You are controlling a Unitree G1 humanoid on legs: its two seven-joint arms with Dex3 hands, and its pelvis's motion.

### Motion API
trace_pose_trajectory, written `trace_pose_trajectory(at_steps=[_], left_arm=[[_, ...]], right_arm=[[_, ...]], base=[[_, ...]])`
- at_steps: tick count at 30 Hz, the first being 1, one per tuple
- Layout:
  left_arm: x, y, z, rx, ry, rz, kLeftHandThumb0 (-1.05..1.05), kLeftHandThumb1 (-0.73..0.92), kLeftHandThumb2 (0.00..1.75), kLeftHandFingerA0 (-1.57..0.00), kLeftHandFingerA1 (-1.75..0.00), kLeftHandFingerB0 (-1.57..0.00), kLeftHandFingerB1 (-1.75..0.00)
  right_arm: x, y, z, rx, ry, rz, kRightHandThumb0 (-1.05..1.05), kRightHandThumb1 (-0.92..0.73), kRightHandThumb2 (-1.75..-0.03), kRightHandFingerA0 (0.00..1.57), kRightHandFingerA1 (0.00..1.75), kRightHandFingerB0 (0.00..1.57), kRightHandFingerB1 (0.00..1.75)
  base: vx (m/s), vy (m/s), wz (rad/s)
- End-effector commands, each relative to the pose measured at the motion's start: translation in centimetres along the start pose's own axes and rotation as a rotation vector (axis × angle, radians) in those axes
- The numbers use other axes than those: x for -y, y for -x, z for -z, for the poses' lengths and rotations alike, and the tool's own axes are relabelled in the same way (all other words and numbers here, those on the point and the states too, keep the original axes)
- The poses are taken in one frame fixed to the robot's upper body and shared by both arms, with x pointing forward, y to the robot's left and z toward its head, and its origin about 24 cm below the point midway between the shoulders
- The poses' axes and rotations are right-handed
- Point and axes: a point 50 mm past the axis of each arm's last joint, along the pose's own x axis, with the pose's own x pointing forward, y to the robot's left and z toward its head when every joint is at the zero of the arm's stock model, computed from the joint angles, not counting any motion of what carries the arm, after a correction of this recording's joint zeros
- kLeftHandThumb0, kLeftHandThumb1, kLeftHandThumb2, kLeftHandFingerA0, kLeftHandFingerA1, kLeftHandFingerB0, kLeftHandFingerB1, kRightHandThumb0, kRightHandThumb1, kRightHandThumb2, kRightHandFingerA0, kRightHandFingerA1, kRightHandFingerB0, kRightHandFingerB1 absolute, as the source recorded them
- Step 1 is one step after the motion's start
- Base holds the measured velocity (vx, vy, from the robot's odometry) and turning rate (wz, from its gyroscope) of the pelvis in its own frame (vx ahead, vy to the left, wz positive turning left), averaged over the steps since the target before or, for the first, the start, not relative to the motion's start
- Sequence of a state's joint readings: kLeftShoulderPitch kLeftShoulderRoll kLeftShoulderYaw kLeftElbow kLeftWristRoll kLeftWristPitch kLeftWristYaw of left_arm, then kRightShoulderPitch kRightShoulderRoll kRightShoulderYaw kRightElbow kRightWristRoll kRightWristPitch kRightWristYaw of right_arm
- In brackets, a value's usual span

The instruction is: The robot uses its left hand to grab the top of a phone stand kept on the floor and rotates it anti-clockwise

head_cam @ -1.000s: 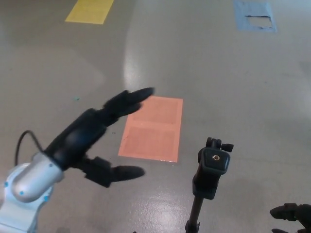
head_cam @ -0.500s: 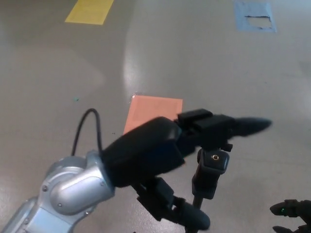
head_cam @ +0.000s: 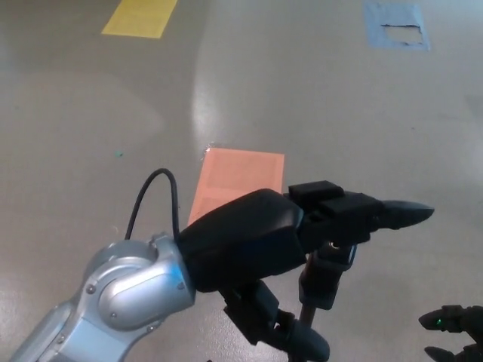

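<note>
The black phone stand point(head_cam: 326, 277) rises from the floor at lower centre; its head is partly hidden behind my left hand point(head_cam: 302, 241). That hand reaches across from the left, its fingers point(head_cam: 392, 214) stretched past the top of the stand and its thumb point(head_cam: 290, 339) below and in front of the pole. The fingers and thumb stand apart around the stand's head, not closed on it. Only the fingertips of my right hand point(head_cam: 453, 332) show at the bottom right corner.
An orange rectangle point(head_cam: 238, 179) is marked on the grey floor behind the stand. A yellow patch point(head_cam: 141, 16) lies at the top left and a blue patch point(head_cam: 396, 24) at the top right.
My left hand swept right from the open floor to the stand's head, then settled slightly lower over it, covering the top. The stand and right hand stayed put.
</note>
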State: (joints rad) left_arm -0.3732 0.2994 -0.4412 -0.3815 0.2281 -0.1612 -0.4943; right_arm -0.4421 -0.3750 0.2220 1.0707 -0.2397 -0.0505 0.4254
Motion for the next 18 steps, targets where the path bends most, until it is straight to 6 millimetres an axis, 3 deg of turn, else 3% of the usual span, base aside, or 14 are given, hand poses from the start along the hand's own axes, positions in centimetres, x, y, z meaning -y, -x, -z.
trace_pose_trajectory(at_steps=[1,2,3,4,5,6,7,10,11,12,13,14,18], left_arm=[[-0.5,-0.6,0.5,-0.027,-0.096,-0.093,-0.67,0.41,0.76,-0.11,-0.34,-0.02,-0.26],[-0.6,-0.7,0.5,-0.029,-0.11,-0.104,-0.61,0.39,0.74,-0.1,-0.36,0.0,-0.27],[-0.7,-0.8,0.5,-0.03,-0.122,-0.112,-0.61,0.39,0.74,-0.1,-0.36,0.0,-0.27],[-0.7,-0.9,0.6,-0.028,-0.136,-0.134,-0.58,0.38,0.7,-0.11,-0.38,-0.02,-0.29],[-0.7,-1.0,0.6,-0.025,-0.145,-0.15,-0.58,0.38,0.7,-0.11,-0.38,-0.02,-0.29],[-0.8,-1.3,0.7,-0.023,-0.171,-0.185,-0.56,0.37,0.69,-0.11,-0.37,-0.02,-0.29],[-0.7,-1.4,0.7,-0.018,-0.203,-0.219,-0.29,0.21,0.8,0.0,-0.47,-0.06,-0.52],[-0.4,-1.8,0.7,-0.001,-0.26,-0.288,-0.28,0.2,0.8,0.0,-0.47,-0.06,-0.52],[-0.2,-2.1,0.8,0.006,-0.289,-0.318,-0.28,0.22,0.81,0.0,-0.47,-0.06,-0.52],[-0.1,-2.2,0.8,0.008,-0.299,-0.326,-0.28,0.22,0.81,0.0,-0.47,-0.06,-0.52],[0.0,-2.3,0.8,0.008,-0.307,-0.333,-0.28,0.22,0.81,0.0,-0.47,-0.06,-0.52],[0.1,-2.4,0.9,0.01,-0.321,-0.339,-0.56,0.38,0.65,-0.17,-0.37,-0.05,-0.36],[0.7,-2.8,1.2,0.007,-0.352,-0.351,-0.57,0.37,0.66,-0.18,-0.38,-0.04,-0.35]], right_arm=[[0.3,0.1,0.1,-0.014,0.041,-0.007,-0.69,-0.63,-0.92,0.44,0.53,0.07,0.34],[0.4,0.1,0.0,-0.012,0.058,-0.011,-0.62,-0.8,-0.64,0.53,0.43,0.15,0.28],[0.4,0.1,-0.1,-0.012,0.074,-0.015,-0.62,-0.8,-0.64,0.53,0.43,0.15,0.28],[0.5,0.1,-0.2,-0.028,0.095,-0.025,-0.58,-0.85,-0.65,0.59,0.44,0.45,0.39],[0.5,0.1,-0.2,-0.04,0.108,-0.031,-0.58,-0.85,-0.65,0.59,0.44,0.45,0.39],[0.5,0.1,-0.3,-0.035,0.109,-0.017,-0.54,-0.79,-0.65,0.49,0.38,0.12,0.24],[0.5,0.1,-0.3,-0.022,0.087,-0.012,-0.58,-0.67,-0.87,0.43,0.51,0.06,0.31],[0.4,0.1,-0.4,-0.006,0.053,-0.013,-0.59,-0.65,-0.89,0.44,0.52,0.06,0.31],[0.5,0.1,-0.5,-0.006,0.045,-0.01,-0.51,-0.76,-0.65,0.49,0.4,0.11,0.21],[0.5,0.1,-0.5,-0.004,0.044,-0.011,-0.58,-0.66,-0.87,0.42,0.51,0.06,0.32],[0.5,0.1,-0.6,-0.002,0.044,-0.012,-0.58,-0.66,-0.87,0.42,0.51,0.06,0.32],[0.6,0.1,-0.6,0.0,0.042,-0.011,-0.5,-0.78,-0.64,0.5,0.4,0.12,0.25],[0.6,0.1,-0.6,0.004,0.035,-0.011,-0.5,-0.79,-0.64,0.51,0.4,0.12,0.24]], base=[[0.0,0.0,0.0],[0.0,0.0,0.0],[0.0,0.0,0.0],[0.0,0.0,0.0],[0.0,0.0,0.0],[0.0,0.0,0.0],[0.0,0.0,0.0],[0.0,0.0,0.0],[0.0,0.0,0.0],[0.0,0.0,0.0],[0.0,0.0,0.0],[0.0,0.0,0.0],[0.0,0.0,0.0]])
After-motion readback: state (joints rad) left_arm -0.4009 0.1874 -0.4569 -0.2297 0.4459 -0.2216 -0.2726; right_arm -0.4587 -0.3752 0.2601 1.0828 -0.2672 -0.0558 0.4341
